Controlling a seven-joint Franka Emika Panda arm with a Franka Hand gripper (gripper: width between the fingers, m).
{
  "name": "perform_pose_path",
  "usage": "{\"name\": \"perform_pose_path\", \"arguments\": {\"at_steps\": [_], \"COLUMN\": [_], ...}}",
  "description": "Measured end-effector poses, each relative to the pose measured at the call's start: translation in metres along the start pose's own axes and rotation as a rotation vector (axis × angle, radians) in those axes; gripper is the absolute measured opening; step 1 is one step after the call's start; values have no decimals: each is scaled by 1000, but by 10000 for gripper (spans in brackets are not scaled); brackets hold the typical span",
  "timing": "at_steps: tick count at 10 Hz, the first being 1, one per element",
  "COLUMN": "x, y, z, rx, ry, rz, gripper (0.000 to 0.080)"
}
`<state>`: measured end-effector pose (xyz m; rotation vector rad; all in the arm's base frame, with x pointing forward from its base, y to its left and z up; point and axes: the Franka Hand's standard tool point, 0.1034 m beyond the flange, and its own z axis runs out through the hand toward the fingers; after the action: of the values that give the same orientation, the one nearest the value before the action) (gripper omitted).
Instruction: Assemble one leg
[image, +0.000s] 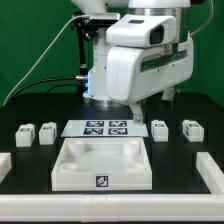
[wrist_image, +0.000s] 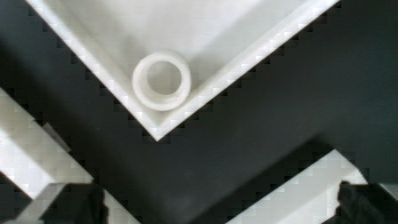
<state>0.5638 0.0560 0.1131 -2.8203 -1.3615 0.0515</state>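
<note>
Four small white legs with square tags stand in a row on the black table: two at the exterior view's left (image: 25, 131) (image: 47, 131) and two at its right (image: 159, 129) (image: 190, 129). The large white square tray (image: 100, 165) lies in front. My gripper (image: 150, 108) hangs near the tray's front right corner, apart from every leg. In the wrist view the tray's corner (wrist_image: 214, 85) with its round socket (wrist_image: 164, 80) lies below the gripper (wrist_image: 214, 205). The dark fingertips (wrist_image: 71, 200) stand wide apart with nothing between them. No leg shows in the wrist view.
The marker board (image: 105, 127) lies flat behind the tray, under the arm. White bars lie at the table's left edge (image: 5, 165) and right edge (image: 210, 170). White strips (wrist_image: 294, 175) cross the wrist view near the fingers. Cables hang at the back left.
</note>
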Motion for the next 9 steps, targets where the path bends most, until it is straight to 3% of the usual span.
{"name": "perform_pose_path", "arguments": {"at_steps": [6, 7, 9], "x": [0, -1, -25], "y": [0, -2, -29], "z": [0, 1, 13], "rx": [0, -10, -23], "ry": [0, 9, 18], "rz": [0, -34, -226], "gripper": [650, 650, 650]}}
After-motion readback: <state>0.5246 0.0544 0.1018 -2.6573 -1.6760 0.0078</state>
